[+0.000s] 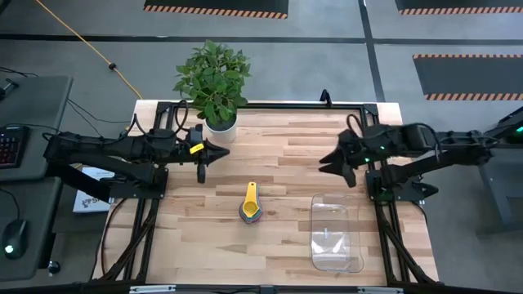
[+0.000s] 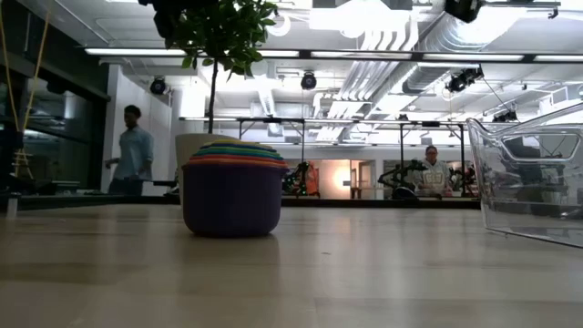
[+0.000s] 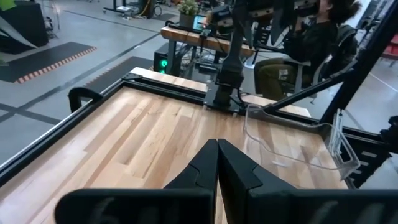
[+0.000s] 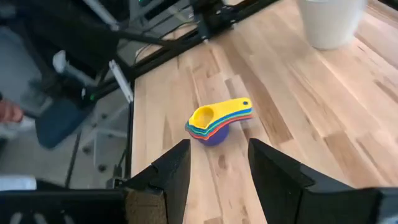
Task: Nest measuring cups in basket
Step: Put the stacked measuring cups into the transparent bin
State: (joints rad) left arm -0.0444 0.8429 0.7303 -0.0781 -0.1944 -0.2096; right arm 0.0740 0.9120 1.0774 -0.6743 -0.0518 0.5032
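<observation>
1. The measuring cups (image 1: 251, 208) sit just below the middle of the overhead picture, already stacked one inside another, yellow on top and a dark purple-blue cup at the base. Their handles fan toward the top of the frame.
2. The basket (image 1: 336, 233) lies at lower right of that same view, on the bare table, near the stack but not touching it. From what I can see, nothing is in it yet.
3. The right gripper (image 1: 346, 167) hangs right of centre, above the wood, fingers parted with nothing between them. Its wrist picture has the stack dead centre, so to my eye it is the one to make the pick.
4. I'd bring it down over the fanned handles or the rim of the stack and close on all the layers at once, so no cup slips out of the nest.
5. Lift straight, carry toward lower right, and clear the clear wall of the basket before lowering; that rim is hard to judge.
6. The left gripper (image 1: 201, 166) waits at centre left by the plant pot (image 1: 221, 125), fingers pressed together, empty. It should stay put.
</observation>
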